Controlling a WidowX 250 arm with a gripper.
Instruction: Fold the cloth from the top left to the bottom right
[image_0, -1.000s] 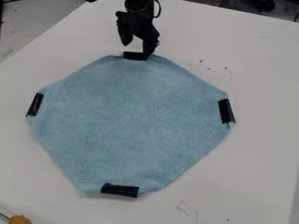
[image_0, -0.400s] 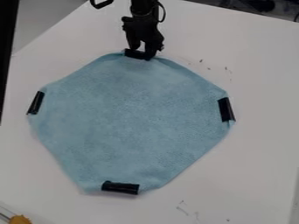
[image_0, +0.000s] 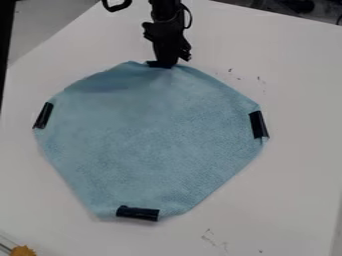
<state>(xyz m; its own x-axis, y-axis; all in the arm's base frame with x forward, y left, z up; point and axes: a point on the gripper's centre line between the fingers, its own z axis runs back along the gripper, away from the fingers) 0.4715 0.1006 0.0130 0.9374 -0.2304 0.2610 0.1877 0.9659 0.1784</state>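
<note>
Lying on the white tabletop (image_0: 287, 195), the blue cloth (image_0: 153, 140) is being pinched at its black-taped top edge by the closed gripper (image_0: 164, 64).

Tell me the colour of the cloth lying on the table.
The cloth is light blue, best seen in the camera view.

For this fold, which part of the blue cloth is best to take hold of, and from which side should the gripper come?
Probably its top edge, at the black tape, coming down from above: the cloth lies mostly flat, so that free edge offers something to pinch. The gripper is there now.
</note>
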